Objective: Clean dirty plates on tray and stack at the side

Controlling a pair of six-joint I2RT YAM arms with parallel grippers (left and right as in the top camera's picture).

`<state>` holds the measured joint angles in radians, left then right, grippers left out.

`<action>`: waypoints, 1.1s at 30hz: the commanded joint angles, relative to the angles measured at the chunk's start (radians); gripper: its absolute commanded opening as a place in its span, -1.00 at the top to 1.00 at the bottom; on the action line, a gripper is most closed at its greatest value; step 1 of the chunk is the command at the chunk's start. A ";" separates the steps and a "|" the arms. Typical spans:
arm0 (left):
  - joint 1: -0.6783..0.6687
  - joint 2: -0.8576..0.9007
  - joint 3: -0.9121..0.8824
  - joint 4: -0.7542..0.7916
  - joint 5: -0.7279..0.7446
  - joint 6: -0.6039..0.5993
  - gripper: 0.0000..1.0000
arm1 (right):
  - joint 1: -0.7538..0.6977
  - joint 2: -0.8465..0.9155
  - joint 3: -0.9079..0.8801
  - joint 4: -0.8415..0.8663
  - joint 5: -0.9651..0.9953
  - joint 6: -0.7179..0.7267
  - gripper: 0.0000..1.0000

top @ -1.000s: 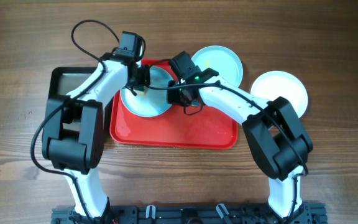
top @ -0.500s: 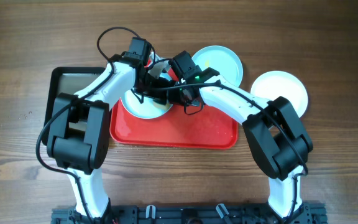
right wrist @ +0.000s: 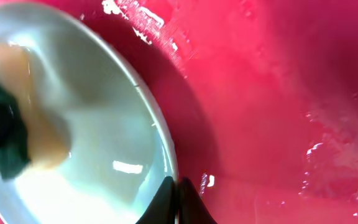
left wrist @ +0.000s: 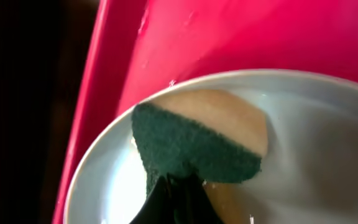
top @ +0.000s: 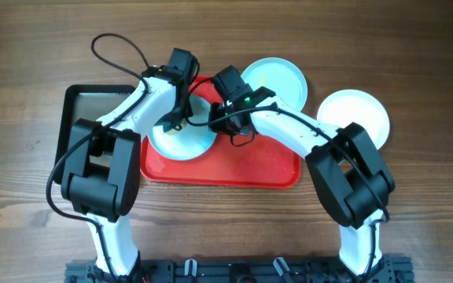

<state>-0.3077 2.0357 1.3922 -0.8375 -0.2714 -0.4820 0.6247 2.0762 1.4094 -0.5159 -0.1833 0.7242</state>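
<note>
A pale turquoise plate [top: 181, 140] lies over the left part of the red tray [top: 242, 169]. My right gripper [top: 215, 118] is shut on that plate's right rim [right wrist: 166, 155], and a shadow falls on the tray [right wrist: 278, 93] under that edge. My left gripper [left wrist: 180, 196] is shut on a sponge [left wrist: 197, 143], whose green scouring side and tan body press on the plate [left wrist: 316, 155]. A second turquoise plate [top: 278, 79] lies over the tray's top right corner, and a cream-white plate [top: 360, 112] rests on the table at the right, off the tray.
A black tray [top: 75, 106] lies left of the red one, under the left arm. Water drops and white flecks speckle the red tray [right wrist: 328, 149]. Both arms cross over the tray's upper half. Wooden table all round.
My left gripper has swept the sponge across the plate, first to the right, then back down towards its left side. The plate has shifted slightly down-left. The right gripper keeps its hold.
</note>
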 commanded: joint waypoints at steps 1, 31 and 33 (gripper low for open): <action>0.018 0.027 -0.032 -0.139 0.145 0.018 0.92 | -0.003 0.015 0.013 -0.012 0.014 -0.018 0.91; 0.018 0.027 -0.032 0.266 0.054 -0.054 0.92 | -0.003 0.015 0.013 -0.012 -0.001 -0.030 0.91; 0.018 0.027 -0.032 0.247 -0.077 -0.055 0.92 | -0.003 0.015 0.013 -0.011 -0.002 -0.029 0.91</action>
<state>-0.3099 2.0396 1.3693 -0.5709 0.0917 -0.4370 0.6125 2.0758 1.4097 -0.5140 -0.1726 0.6922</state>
